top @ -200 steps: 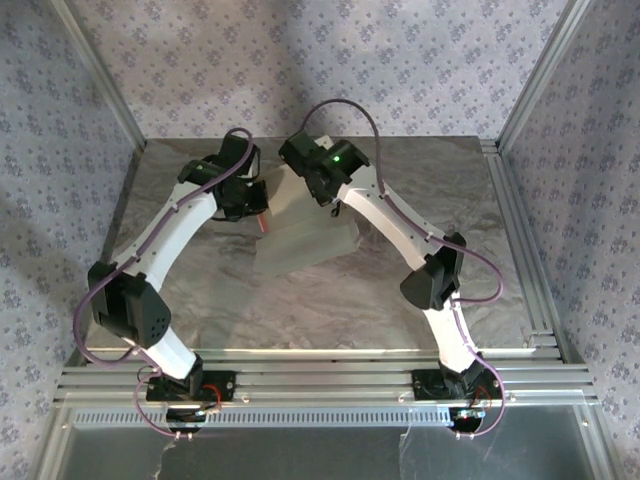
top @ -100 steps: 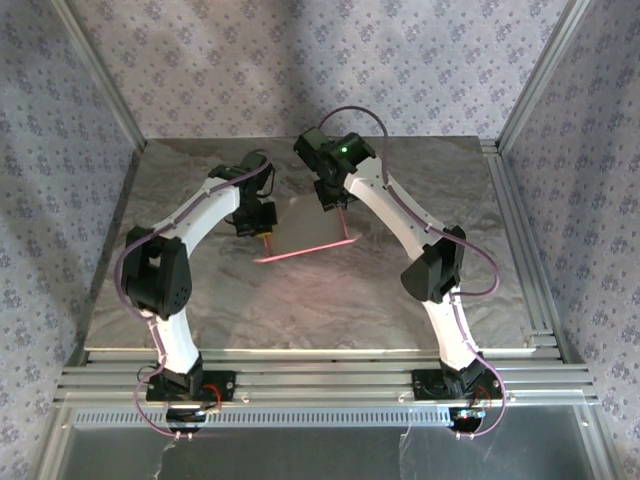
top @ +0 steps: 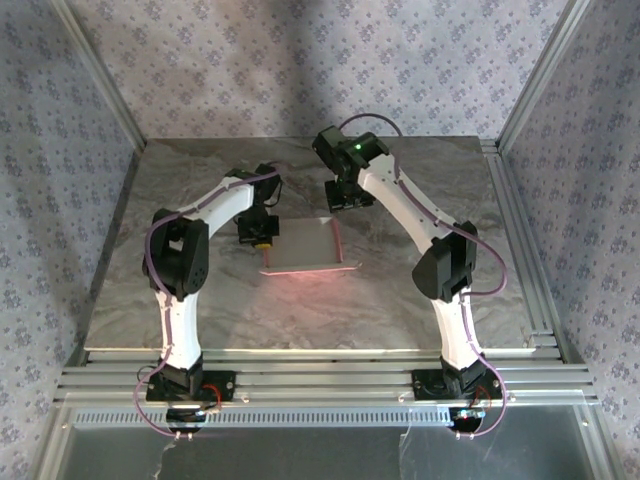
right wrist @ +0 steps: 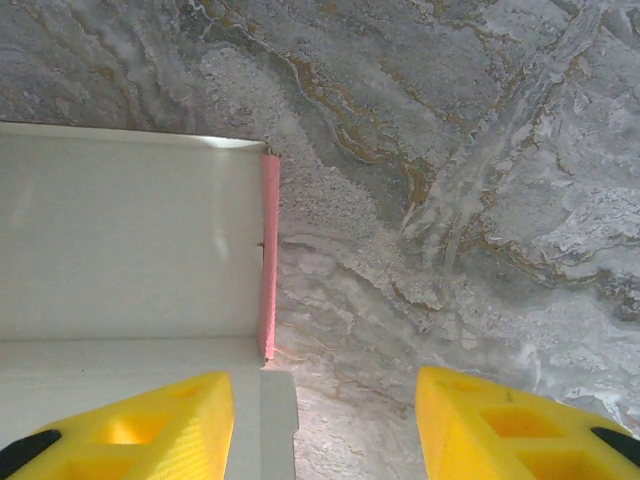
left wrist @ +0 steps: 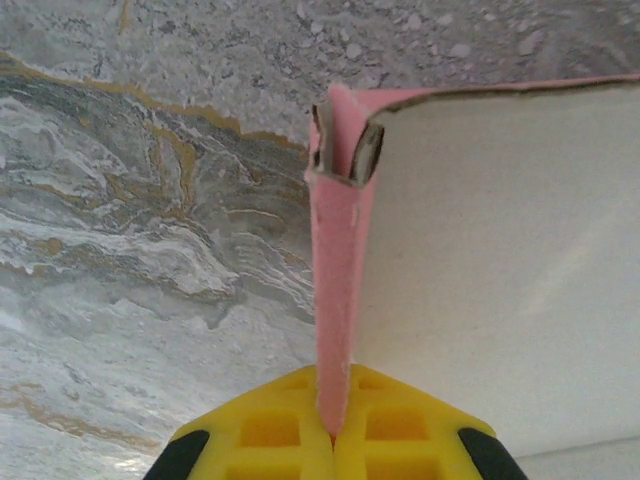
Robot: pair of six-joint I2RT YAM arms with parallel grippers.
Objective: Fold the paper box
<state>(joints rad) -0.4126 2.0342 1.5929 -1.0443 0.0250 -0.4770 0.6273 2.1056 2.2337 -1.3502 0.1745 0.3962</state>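
Clamping left fingers [left wrist: 265, 430] shut on the raised pink left edge of the paper box [top: 305, 245], lying pale side up on the counter [top: 420, 290]; holding right fingers [right wrist: 500, 425] spread wide over its far right corner.

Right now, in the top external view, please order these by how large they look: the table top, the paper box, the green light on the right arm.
1. table top, by far the largest.
2. paper box, a small sheet near its middle.
3. green light, only a dot.
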